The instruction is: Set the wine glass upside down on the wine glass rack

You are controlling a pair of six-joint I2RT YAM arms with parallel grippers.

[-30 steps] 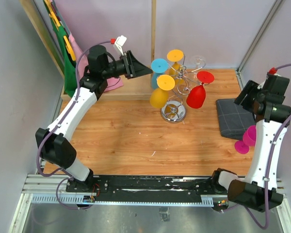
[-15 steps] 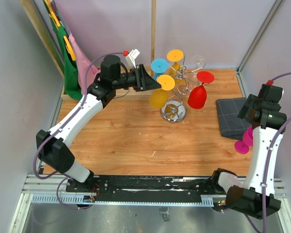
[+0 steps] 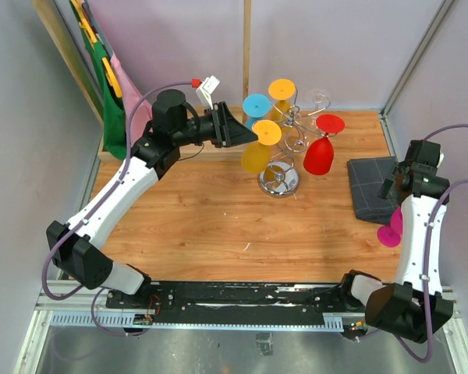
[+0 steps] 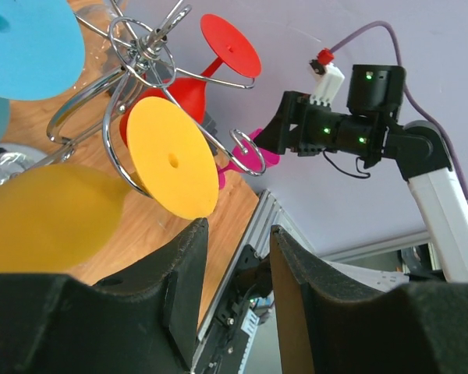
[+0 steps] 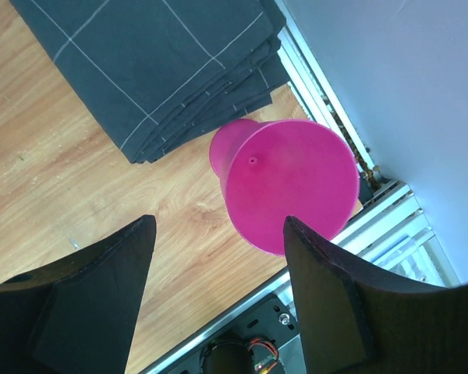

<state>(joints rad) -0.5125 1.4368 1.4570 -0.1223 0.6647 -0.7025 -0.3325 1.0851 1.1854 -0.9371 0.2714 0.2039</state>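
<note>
**Top view.**
- Rack (image 3: 285,144): chrome wire with a round base, mid-table (image 3: 210,218).
- Hung on it, feet up: blue glass (image 3: 256,106), orange glass (image 3: 281,89), yellow glass (image 3: 257,154), red glass (image 3: 317,156), clear glass (image 3: 320,97).
- Cloth (image 3: 370,191): dark grey and folded, right of the rack.
- Wine glass (image 3: 389,234): pink, off the rack, well to its right, on the near side of the cloth.
- Left gripper (image 3: 249,134): just left of the rack, tips beside the yellow glass's foot.
- Right gripper (image 3: 391,187): far right of the rack, above the wine glass.

**Left wrist.**
- Left gripper (image 4: 234,234): fingers (image 4: 183,280) stand a little apart with nothing between them.
- Rack (image 4: 140,54), yellow glass (image 4: 171,167), red glass (image 4: 218,58) and blue glass (image 4: 31,47) are close ahead.
- Wine glass (image 4: 253,156): beyond the rack.

**Right wrist.**
- Right gripper (image 5: 218,222): fingers (image 5: 101,296) are spread wide and grip nothing.
- Wine glass (image 5: 288,183): below them, on the table (image 5: 62,202), touching the edge of the cloth (image 5: 156,70).
</note>
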